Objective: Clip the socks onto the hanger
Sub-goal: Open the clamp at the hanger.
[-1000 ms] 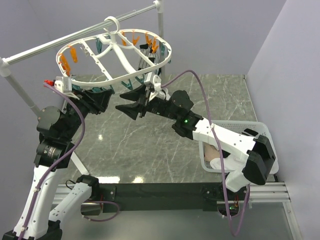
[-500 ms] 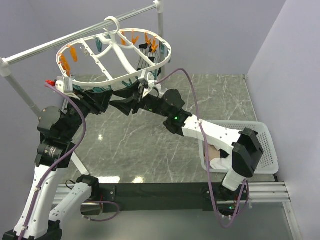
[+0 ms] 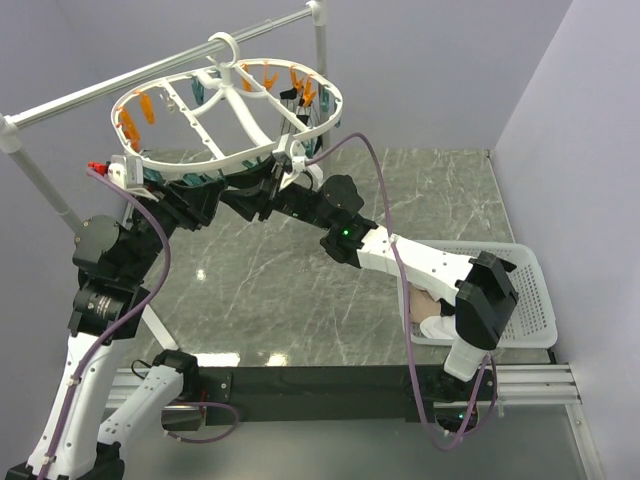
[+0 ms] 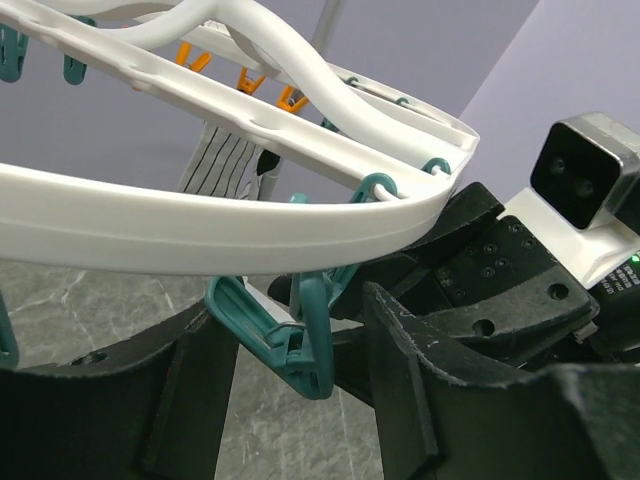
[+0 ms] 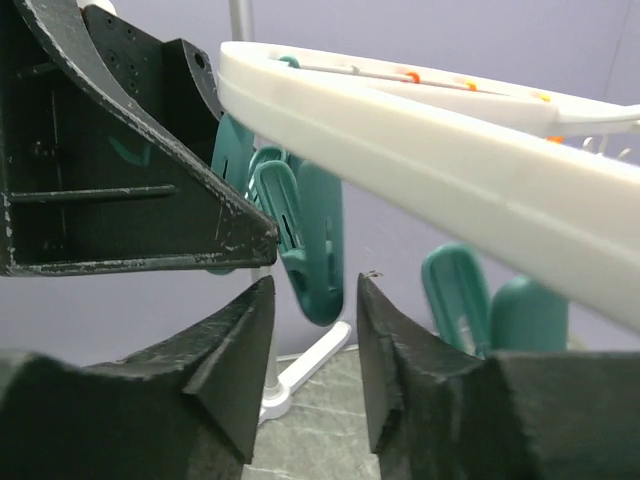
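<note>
Right arm has swung left, so its gripper (image 5: 315,290) now sits under the hanger's (image 3: 330,100) near rim, nose to nose with the left gripper (image 4: 292,310). Its jaws have narrowed but are spread, a teal clip's lower end between them. Left jaws straddle a teal clip (image 4: 300,350); can't tell if they're squeezing it. Progress: a striped sock (image 4: 222,160) hangs at the far side, looks clipped. Basket (image 3: 535,300) holds a pinkish and a white sock (image 3: 432,322), so plenty left.
</note>
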You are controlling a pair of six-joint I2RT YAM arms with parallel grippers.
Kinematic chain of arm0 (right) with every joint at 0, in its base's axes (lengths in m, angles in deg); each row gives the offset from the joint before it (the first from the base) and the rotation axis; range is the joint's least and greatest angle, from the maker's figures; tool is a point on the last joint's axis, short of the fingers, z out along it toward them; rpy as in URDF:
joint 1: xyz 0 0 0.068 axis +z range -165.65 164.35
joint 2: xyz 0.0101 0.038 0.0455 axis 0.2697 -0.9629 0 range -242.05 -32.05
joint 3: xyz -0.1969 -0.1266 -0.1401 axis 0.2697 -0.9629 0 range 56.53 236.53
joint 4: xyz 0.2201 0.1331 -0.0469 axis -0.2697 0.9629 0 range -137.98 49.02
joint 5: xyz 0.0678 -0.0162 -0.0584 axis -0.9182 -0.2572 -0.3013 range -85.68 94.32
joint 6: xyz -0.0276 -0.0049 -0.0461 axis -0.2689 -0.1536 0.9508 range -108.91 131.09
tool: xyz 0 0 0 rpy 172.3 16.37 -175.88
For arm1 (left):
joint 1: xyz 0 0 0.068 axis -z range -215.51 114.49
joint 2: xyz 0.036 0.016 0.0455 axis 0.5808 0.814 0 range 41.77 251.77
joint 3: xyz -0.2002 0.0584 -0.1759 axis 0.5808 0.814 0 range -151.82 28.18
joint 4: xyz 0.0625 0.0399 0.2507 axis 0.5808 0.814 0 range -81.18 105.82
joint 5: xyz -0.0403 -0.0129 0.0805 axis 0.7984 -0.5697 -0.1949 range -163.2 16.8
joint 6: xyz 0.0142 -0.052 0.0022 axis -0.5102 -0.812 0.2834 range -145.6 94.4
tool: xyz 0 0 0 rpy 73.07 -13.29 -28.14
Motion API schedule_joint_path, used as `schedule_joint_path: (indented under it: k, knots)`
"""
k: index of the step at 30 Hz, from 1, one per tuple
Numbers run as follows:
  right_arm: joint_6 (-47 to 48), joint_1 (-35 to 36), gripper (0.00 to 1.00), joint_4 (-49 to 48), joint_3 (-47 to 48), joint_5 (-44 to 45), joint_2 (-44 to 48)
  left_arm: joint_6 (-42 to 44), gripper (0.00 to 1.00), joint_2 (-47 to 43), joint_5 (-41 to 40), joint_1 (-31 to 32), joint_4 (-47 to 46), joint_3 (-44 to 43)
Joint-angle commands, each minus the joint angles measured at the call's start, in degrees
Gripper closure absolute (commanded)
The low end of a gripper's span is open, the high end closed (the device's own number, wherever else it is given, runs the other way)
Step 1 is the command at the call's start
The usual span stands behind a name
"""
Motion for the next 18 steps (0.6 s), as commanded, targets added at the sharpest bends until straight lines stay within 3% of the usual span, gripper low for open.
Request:
schedule_joint_path:
  k: [1,5,10,14,18]
  knots:
    - [1.23,0.29,0.57,-4.17,2.42,1.66,-0.07,1.09,0.44,-0.08,-0.65,-0.20,-1.85,-0.85]
    - [1.41,0.29,0.71,-5.41,1.89,2.01,0.02,1.09,0.44,-0.26,-1.62,-0.20,-1.23,-0.67]
    - [1.85,0.29,0.79,-5.58,1.10,2.19,0.63,1.36,0.41,-1.75,-3.46,-0.20,1.84,-1.02]
    - [2.02,0.21,0.82,-4.01,0.75,3.41,1.43,0.74,0.26,-3.33,-6.27,-0.20,8.33,-3.30]
    - [3.16,0.29,0.85,-1.64,0.66,6.05,2.22,-1.36,0.19,-6.22,-7.16,-0.20,13.53,-5.76]
